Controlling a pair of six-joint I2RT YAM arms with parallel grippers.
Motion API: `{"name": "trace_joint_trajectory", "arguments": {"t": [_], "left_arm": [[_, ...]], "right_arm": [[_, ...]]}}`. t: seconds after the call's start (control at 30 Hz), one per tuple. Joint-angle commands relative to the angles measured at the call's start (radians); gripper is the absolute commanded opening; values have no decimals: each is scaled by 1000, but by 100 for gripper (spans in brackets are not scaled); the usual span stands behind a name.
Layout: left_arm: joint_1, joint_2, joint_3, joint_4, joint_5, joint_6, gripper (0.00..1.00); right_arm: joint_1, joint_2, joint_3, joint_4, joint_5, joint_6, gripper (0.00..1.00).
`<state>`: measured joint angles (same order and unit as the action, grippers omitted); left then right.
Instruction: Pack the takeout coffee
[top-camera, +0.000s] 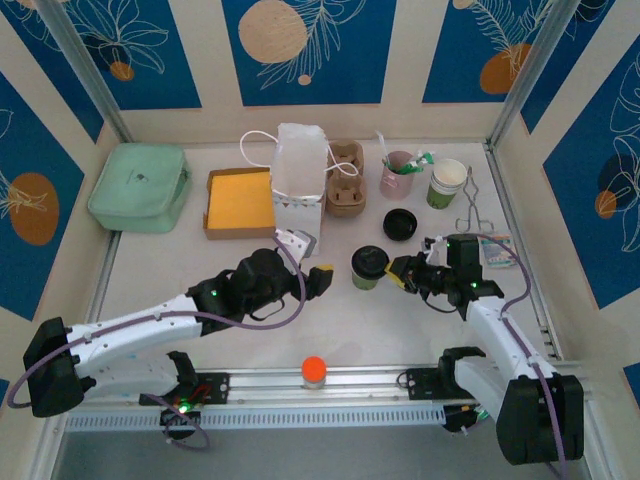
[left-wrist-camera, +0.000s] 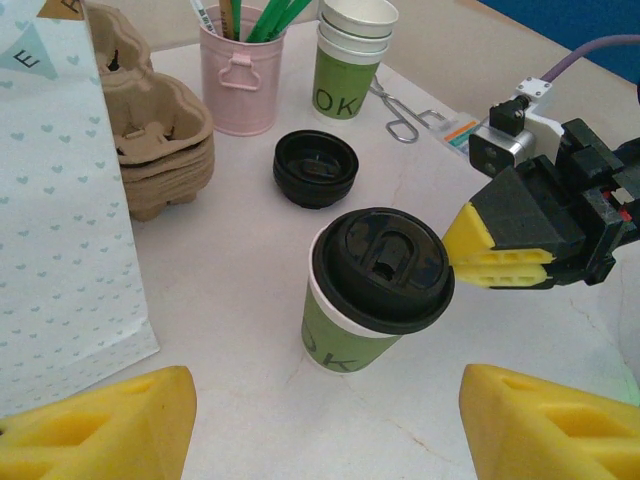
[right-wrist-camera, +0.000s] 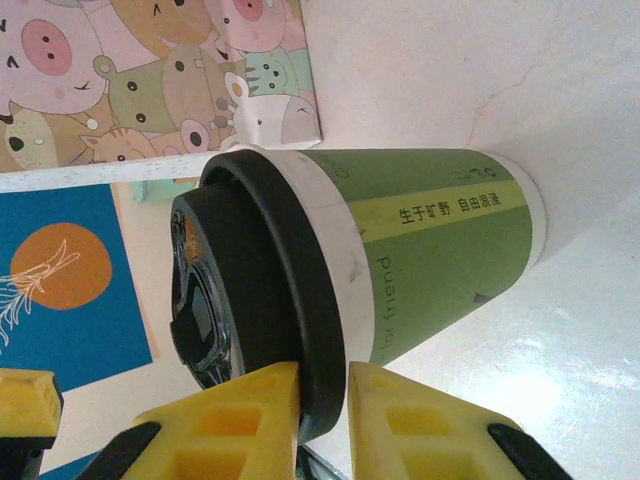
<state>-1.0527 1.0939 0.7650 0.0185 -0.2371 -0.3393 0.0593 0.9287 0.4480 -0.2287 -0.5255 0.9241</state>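
At the right wrist, right hand (right-wrist-camera: 322, 390) pinches lid (right-wrist-camera: 250, 300) of takeout coffee (right-wrist-camera: 430, 250).

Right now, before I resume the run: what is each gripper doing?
Left gripper: open, holding nothing.
Right gripper: closed on the takeout coffee, at its lid rim.

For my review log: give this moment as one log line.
takeout coffee: upright on table | right pincer: shut on its lid rim | left pincer: open, facing it
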Motion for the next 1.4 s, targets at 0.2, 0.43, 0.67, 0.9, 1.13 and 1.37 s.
{"name": "trace_joint_trajectory", "arguments": {"t": [0.2, 0.43, 0.67, 0.9, 1.13, 1.37], "left_arm": [[13, -25, -18, 21, -13, 13, 70], [14, -37, -30, 20, -18, 10, 70], [16, -4, -15, 2, 9, 11, 73], [82, 57, 27, 26, 141, -32, 75], [138, 228, 181, -12, 303, -30, 78], [153, 386, 290, -33, 404, -43, 80]], "right_arm": [[25, 26, 44, 8, 16, 7, 22], [37, 42, 47, 0, 33, 3, 22], [26, -16, 65, -73, 51, -14, 35], [19, -85, 130, -159, 61, -40, 49], [20, -24, 182, -188, 80, -73, 57], [28, 61, 249, -276, 136, -147, 58]]}}
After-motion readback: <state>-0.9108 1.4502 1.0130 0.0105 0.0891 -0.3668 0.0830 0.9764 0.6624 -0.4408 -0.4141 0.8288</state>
